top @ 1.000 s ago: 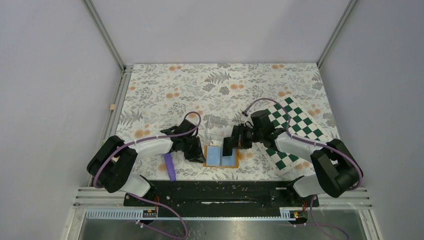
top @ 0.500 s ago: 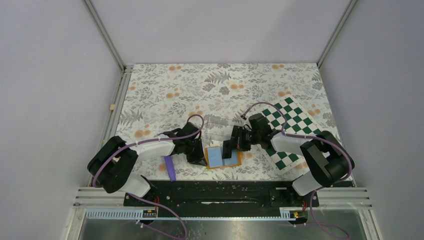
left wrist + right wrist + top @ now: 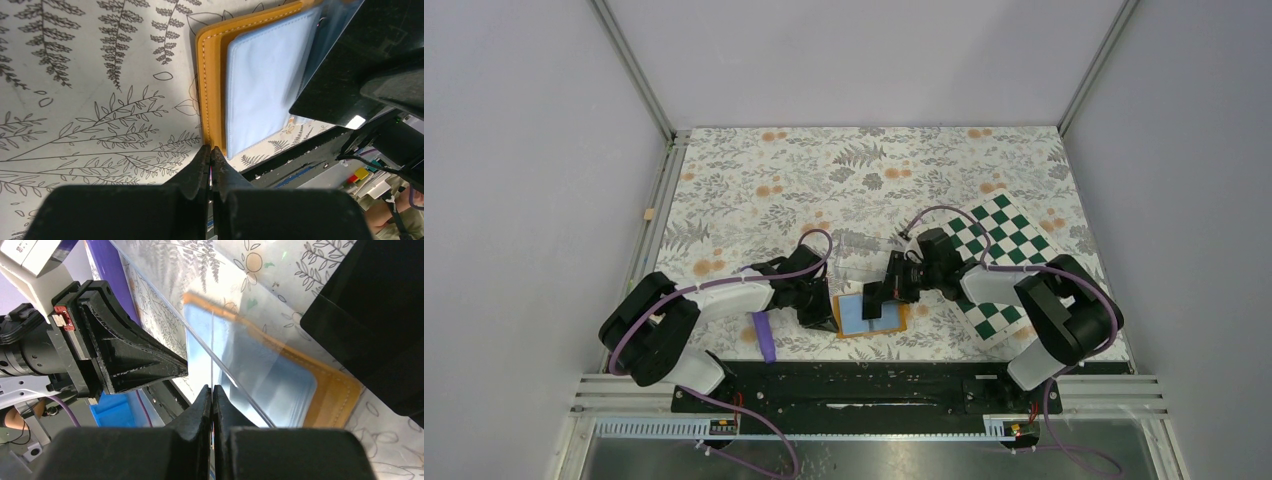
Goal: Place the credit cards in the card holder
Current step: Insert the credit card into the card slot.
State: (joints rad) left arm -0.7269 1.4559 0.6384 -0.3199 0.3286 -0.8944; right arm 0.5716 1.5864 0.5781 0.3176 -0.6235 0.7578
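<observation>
At the near edge of the table (image 3: 754,180), mid-front, between the two arms: the card holder (image 3: 852,318) lies open and flat on the fern-print cloth.

Writing: a small red tag (image 3: 61,320) on the left gripper's body, its marks too small to read.

Card holder: orange cover with pale stitching along a rounded rim, light blue pocket lining face up. The orange shows only as a narrow border around the blue.

Black card (image 3: 345,70): glossy and flat, tilted above the holder's right part, under the right arm's end. One corner overlaps the blue lining.

Left gripper (image 3: 211,154): jaws pressed together, tips down at the holder's left rim and touching the orange edge. Cannot tell whether the rim is nipped.

Right gripper (image 3: 212,392): jaws closed, no gap showing. A thin pale line runs up from between the tips and a hazy clear sheet lies across that view. Cannot tell what is held, if anything.

Edges and room:
- Clear box (image 3: 859,250) just behind the holder.
- Checkered board (image 3: 1009,250) to the right, partly under the right arm.
- Purple strip (image 3: 764,335) left of the holder, beside the left arm.
- Front rail (image 3: 864,385) close in front.
- Bare cloth runs from the box to the back wall.
</observation>
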